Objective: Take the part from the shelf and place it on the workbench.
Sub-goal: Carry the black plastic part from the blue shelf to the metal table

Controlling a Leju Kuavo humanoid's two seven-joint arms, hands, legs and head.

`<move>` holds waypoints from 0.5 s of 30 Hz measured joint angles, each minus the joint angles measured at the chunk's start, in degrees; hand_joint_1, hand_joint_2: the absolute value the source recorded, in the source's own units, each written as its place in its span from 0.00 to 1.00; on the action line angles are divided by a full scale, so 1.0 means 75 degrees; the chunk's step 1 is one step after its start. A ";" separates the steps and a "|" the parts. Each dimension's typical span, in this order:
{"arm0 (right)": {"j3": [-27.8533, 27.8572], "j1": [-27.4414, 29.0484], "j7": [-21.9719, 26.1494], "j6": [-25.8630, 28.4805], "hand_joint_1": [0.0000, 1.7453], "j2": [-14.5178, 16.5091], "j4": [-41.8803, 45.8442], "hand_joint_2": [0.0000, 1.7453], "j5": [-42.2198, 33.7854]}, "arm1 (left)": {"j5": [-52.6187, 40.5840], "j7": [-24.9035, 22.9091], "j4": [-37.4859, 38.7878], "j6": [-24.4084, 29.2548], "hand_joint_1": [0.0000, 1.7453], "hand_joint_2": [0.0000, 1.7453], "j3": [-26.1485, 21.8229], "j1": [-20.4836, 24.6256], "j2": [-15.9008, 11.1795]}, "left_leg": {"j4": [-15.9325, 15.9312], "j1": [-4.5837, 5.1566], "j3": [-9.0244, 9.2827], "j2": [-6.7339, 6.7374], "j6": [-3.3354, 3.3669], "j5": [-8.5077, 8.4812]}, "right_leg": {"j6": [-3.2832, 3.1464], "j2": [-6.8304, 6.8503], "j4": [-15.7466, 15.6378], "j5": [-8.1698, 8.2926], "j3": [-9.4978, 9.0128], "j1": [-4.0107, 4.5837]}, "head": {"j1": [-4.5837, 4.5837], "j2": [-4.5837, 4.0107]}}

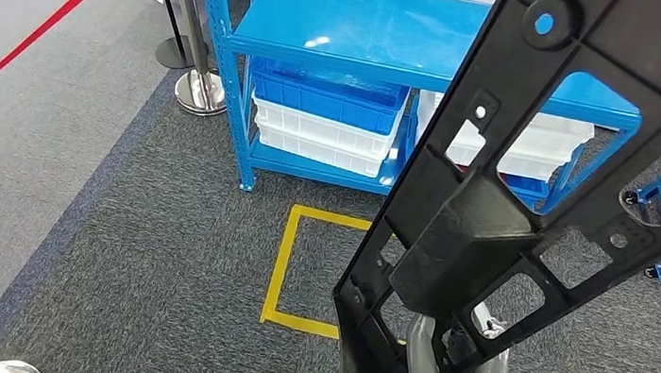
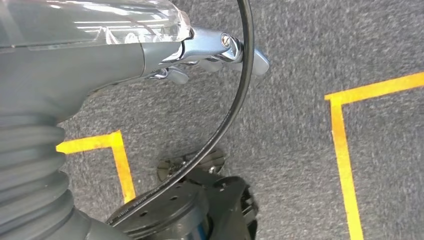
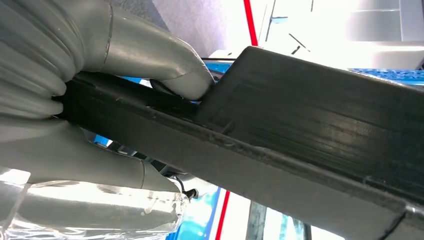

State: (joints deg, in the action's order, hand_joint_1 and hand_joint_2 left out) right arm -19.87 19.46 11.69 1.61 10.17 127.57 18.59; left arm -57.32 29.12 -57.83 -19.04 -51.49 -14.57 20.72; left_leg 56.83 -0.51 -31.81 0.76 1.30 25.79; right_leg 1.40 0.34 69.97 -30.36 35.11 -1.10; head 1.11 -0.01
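My right hand [image 3: 100, 100] clamps the long black plastic frame part [image 1: 536, 183] at its near end — long axis slanting up over the blue metal shelf [image 1: 356, 28] — left hand [image 2: 200, 55] hanging curled, empty.

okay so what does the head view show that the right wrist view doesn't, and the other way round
Head view alone: the blue shelf with stacked blue and white bins on its lower level, a yellow tape square on the grey carpet, and a red rope barrier on metal posts. It also shows the black part's cutouts.

Right wrist view alone: the right hand up close, its thumb pressed on the part's edge, gripping it.

Both share the long black part, held off the shelf.
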 joint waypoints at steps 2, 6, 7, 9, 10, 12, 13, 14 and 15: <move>-0.0021 0.0024 -0.0015 0.0078 1.00 -0.0018 0.0033 1.00 0.0069 | -0.0072 0.0067 0.0026 -0.0060 0.00 1.00 -0.0098 0.0021 -0.0001 | 0.0165 0.0008 -0.0189 -0.0010 -0.0065 -0.0040 | -0.0026 -0.0016 -0.0978 0.0052 -0.0674 0.0008 | 0.0003 0.0001; -0.0123 0.0157 0.0004 0.0342 1.00 -0.0101 0.0061 1.00 0.0157 | -0.0189 0.0115 0.0099 -0.0081 0.00 1.00 -0.0293 0.0062 -0.0007 | 0.0259 0.0019 -0.0353 -0.0024 -0.0253 -0.0188 | -0.0229 -0.0035 -0.1549 -0.0046 -0.0860 0.0054 | 0.0011 0.0001; -0.0144 0.0169 0.0006 0.0384 1.00 -0.0119 0.0060 1.00 0.0156 | -0.0224 0.0112 0.0125 -0.0071 0.00 1.00 -0.0339 0.0072 -0.0009 | 0.0322 0.0008 -0.0402 -0.0028 -0.0299 -0.0089 | -0.0305 -0.0026 -0.1559 0.0014 -0.0800 0.0048 | 0.0015 0.0001; -0.0183 0.0177 -0.0011 0.0439 1.00 -0.0143 0.0059 1.00 0.0143 | -0.0283 0.0103 0.0175 -0.0050 0.00 1.00 -0.0428 0.0099 -0.0012 | 0.0822 -0.0017 -0.0569 -0.0033 -0.0375 0.0497 | -0.0450 -0.0002 -0.1564 0.0159 -0.0646 0.0036 | 0.0051 0.0000; -0.0203 0.0178 -0.0019 0.0455 1.00 -0.0152 0.0058 1.00 0.0136 | -0.0303 0.0099 0.0197 -0.0043 0.00 1.00 -0.0461 0.0113 -0.0014 | 0.1268 -0.0020 -0.0676 -0.0033 -0.0406 0.0886 | -0.0488 0.0005 -0.1547 0.0227 -0.0549 0.0051 | 0.0076 0.0000; -0.0234 0.0178 -0.0028 0.0472 1.00 -0.0178 0.0052 1.00 0.0130 | -0.0326 0.0097 0.0236 -0.0040 0.00 1.00 -0.0512 0.0147 -0.0019 | 0.2160 -0.0022 -0.0804 -0.0034 -0.0440 0.1330 | -0.0516 0.0024 -0.1486 0.0363 -0.0327 0.0088 | 0.0093 0.0000; -0.0246 0.0178 -0.0034 0.0477 1.00 -0.0191 0.0045 1.00 0.0122 | -0.0354 0.0097 0.0253 -0.0039 0.00 1.00 -0.0537 0.0168 -0.0022 | 0.2363 -0.0021 -0.0746 -0.0034 -0.0435 0.1276 | -0.0520 0.0032 -0.1448 0.0429 -0.0203 0.0107 | 0.0093 0.0001; -0.0252 0.0175 -0.0047 0.0476 1.00 -0.0199 0.0039 1.00 0.0107 | -0.0396 0.0098 0.0268 -0.0039 0.00 1.00 -0.0561 0.0191 -0.0025 | 0.2307 -0.0019 -0.0570 -0.0036 -0.0414 0.1074 | -0.0521 0.0037 -0.1409 0.0496 -0.0081 0.0126 | 0.0094 0.0001; -0.0256 0.0168 -0.0070 0.0469 1.00 -0.0203 0.0035 1.00 0.0088 | -0.0451 0.0105 0.0280 -0.0037 0.00 1.00 -0.0594 0.0217 -0.0028 | 0.1994 -0.0012 -0.0273 -0.0040 -0.0372 0.0826 | -0.0519 0.0037 -0.1373 0.0562 0.0031 0.0143 | 0.0095 0.0001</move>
State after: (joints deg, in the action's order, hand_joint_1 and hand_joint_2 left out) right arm -21.79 20.73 11.17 5.13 8.65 127.84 19.25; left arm -60.70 29.91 -55.73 -19.32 -55.94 -12.94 20.51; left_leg 71.79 -0.60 -33.85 0.46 -1.50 31.99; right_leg -2.49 0.61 59.67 -26.14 35.35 -0.02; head 1.83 0.00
